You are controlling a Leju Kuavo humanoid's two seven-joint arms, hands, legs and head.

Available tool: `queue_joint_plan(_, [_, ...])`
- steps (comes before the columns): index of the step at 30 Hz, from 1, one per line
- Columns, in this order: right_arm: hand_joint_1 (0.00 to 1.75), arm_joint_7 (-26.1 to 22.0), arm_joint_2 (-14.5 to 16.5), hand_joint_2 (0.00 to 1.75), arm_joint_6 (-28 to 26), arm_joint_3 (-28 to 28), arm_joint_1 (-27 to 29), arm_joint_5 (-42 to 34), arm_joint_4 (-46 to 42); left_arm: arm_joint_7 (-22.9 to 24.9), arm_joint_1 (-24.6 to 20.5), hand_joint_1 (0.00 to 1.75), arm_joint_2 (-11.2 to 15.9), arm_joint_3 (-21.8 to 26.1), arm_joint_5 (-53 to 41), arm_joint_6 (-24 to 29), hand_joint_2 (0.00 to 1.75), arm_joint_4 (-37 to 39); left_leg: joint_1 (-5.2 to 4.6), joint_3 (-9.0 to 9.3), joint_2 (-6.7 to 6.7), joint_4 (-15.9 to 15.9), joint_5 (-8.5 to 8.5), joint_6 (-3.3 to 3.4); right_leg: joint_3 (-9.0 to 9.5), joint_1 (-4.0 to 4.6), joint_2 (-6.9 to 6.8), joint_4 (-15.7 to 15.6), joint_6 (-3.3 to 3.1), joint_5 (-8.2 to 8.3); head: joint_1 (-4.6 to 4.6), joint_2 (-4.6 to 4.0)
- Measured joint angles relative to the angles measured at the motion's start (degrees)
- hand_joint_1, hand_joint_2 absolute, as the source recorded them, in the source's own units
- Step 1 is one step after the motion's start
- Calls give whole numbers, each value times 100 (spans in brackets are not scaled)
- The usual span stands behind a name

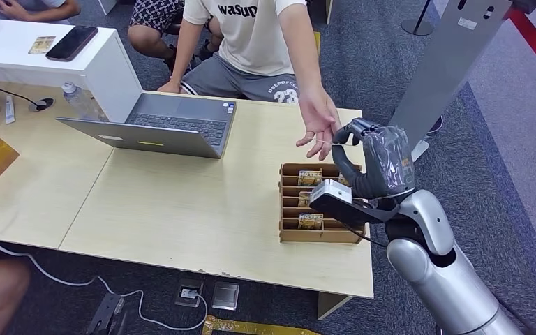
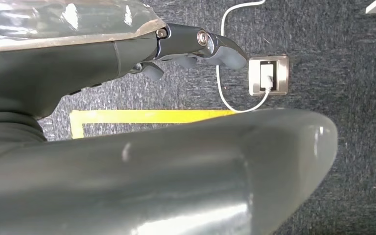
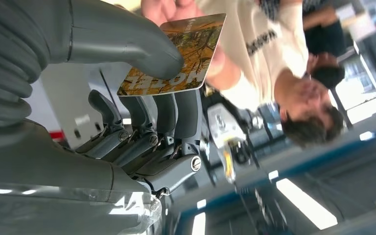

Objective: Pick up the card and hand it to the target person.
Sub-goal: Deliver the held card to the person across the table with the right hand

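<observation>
Card [image 3: 178, 54] first: I have it pinched between my right hand's [image 3: 142, 88] thumb and the dark fingers under it, the printed face with autumn trees turned up toward the wrist camera. In the head view that right hand [image 1: 370, 160] is lifted above the far end of the cardboard tray [image 1: 289, 234], where other cards sit in the slots, and the card shows merely as a thin pale edge at my fingertips. Just beyond it the person's open hand [image 1: 319, 118] is stretched toward me, palm up, its fingers about touching the card's far edge.

So I judge the pickup done and the carry done; what is left is the handover itself, letting go once their fingers close on it. I cannot tell whether they have hold of it yet.

The wrist view gives me the grip and the card's face, which the head view cannot; the head view gives me the table [image 1: 181, 202], the laptop [image 1: 160, 125] and where the reaching arm comes from. My left hand [image 2: 196, 46] hangs over the carpet with nothing in it, fingers loosely extended
</observation>
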Motion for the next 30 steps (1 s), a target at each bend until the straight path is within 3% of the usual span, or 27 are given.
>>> queue_joint_plan(7, [148,-237,166,175,-748,28,69,419,465,13,-36,0,-36,-2,-19,27,0,0,0,1,0,0,0,0,0,0,0,0,0,0,-3,0])
queue_joint_plan(11, [0,-244,228,175,-871,37,98,505,650,9,-36,0,-39,-2,-27,28,0,0,0,0,0,0,0,0,0,0,0,0,0,0,-3,0])
queue_joint_plan(21, [0,-236,268,175,-890,37,139,389,840,-44,-33,0,-39,-2,-87,38,0,0,0,0,0,0,0,0,0,0,0,0,0,0,1,0])
queue_joint_plan(25, [0,-355,295,175,-442,-30,291,-1471,844,-54,24,0,-39,1,14,57,0,0,0,1,0,0,0,0,-1,0,0,0,0,0,-3,0])
queue_joint_plan(30, [0,-354,260,175,-62,-197,486,-2892,642,-75,90,0,-39,4,74,72,0,1,0,1,1,0,0,0,-3,0,0,0,0,0,-1,0])
